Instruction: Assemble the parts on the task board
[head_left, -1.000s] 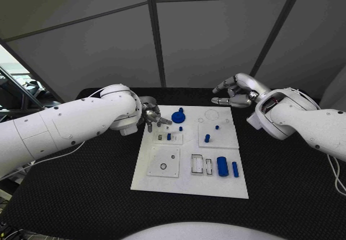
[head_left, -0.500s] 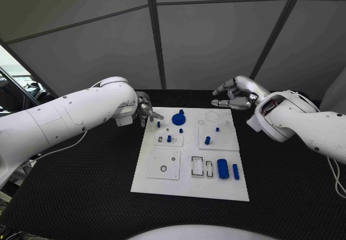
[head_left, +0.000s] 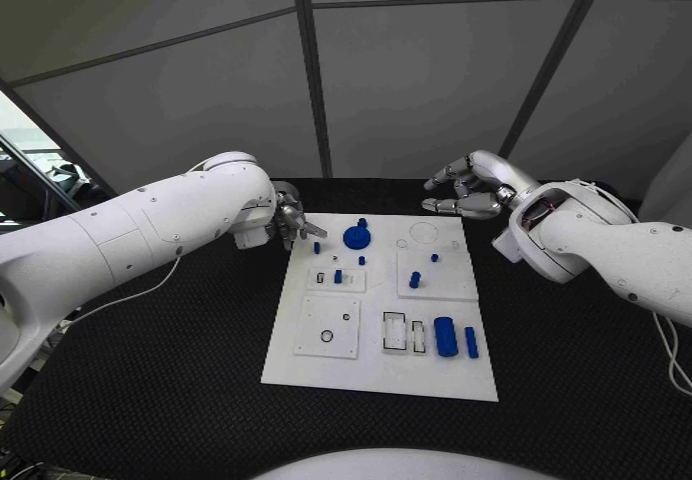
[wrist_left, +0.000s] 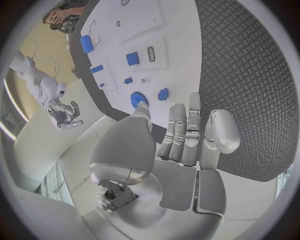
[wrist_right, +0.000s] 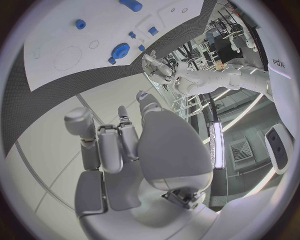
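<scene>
Task board (head_left: 378, 375) sits mid-desk (head_left: 159, 400), long side running front to back. Blue gear (head_left: 356, 238) near the board's far edge, two blue cylinders (head_left: 446, 335) lying near its front right corner, small blue pegs (head_left: 414, 279) standing mid-board. Left hand (head_left: 293, 228) hovers just off the board's far left corner, fingers (wrist_left: 187, 131) released, holding nothing. Right hand (head_left: 469, 192) above the desk's far edge past the board, fingers loosely curled, empty.
</scene>
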